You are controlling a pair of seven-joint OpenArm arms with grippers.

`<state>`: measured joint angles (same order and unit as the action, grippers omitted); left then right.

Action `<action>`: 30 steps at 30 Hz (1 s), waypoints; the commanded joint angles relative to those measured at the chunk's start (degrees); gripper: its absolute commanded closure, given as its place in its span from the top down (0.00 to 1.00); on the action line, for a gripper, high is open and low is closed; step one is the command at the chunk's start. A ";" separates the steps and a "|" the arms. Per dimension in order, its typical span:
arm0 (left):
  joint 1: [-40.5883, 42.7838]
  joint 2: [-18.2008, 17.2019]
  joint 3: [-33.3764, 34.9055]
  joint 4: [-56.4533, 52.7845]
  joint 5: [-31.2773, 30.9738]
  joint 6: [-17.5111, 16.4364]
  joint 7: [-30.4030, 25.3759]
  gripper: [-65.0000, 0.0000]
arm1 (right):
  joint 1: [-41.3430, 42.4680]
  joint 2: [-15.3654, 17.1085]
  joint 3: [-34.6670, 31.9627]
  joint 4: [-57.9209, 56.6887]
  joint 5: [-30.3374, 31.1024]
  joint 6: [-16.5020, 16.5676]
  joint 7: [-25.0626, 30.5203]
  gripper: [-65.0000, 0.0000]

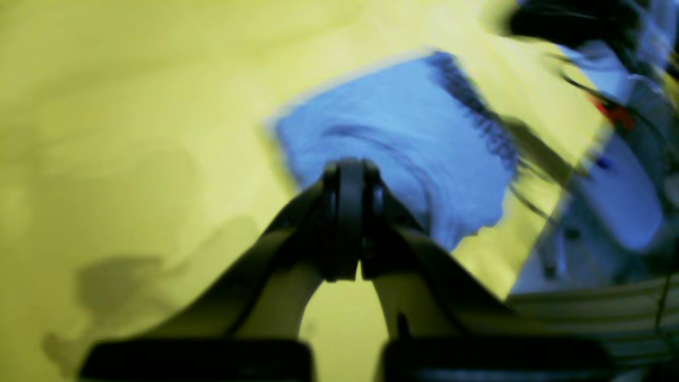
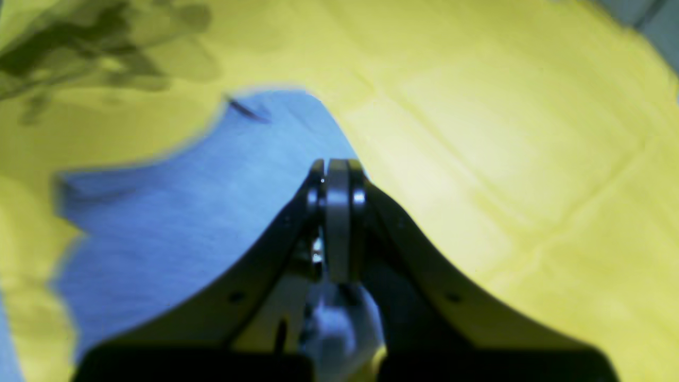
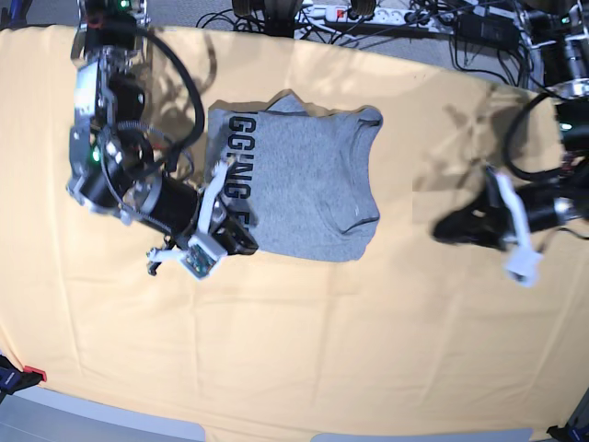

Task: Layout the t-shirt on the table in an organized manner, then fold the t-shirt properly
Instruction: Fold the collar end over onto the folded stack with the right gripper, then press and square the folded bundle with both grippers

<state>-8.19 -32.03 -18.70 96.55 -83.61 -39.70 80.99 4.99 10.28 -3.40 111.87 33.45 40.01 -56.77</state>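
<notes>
Grey shirt (image 3: 299,184) lies folded on the table (image 3: 304,368), lettered edge on its R gripper (image 3: 245,247) side. That one's nearer, closed, at/over shirt's lower corner; contact unclear, nothing visibly held. L gripper (image 3: 444,232), closed w/ nothing, sits well off shirt's opposite side.

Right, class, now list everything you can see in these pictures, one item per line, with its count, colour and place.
T-shirt: one, grey with black block lettering, bunched into a compact shape between the two arms
Table cloth: one, pale orange-peach, under the t-shirt
Cables: several, dark, along the far edge; small red part at the near left corner in the base view
Left gripper: one, black, shut, beside the shirt
Right gripper: one, black, shut, at the shirt's lettered side
</notes>
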 commanded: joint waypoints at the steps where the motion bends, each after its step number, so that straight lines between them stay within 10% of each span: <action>1: -1.01 -0.83 1.70 2.64 -1.39 -0.30 -0.99 0.00 | 2.60 0.28 -0.04 -1.66 0.72 -0.01 1.68 0.00; 10: -0.74 5.46 18.78 8.76 2.91 -0.30 -0.99 0.00 | 13.88 1.70 -0.52 -23.67 1.01 -0.01 0.20 0.00; 17: 1.53 7.41 29.42 8.76 17.62 -0.30 -0.99 0.00 | 18.01 4.31 -7.56 -32.20 0.76 -0.01 -2.54 0.00; 30: 0.81 6.03 31.89 1.97 29.42 -0.30 -5.53 0.00 | 17.99 8.00 -16.85 -31.89 8.98 -0.01 -12.09 0.00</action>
<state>-6.26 -25.54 13.50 97.78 -53.52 -39.72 76.49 21.47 17.96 -20.53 78.96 41.32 39.68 -69.12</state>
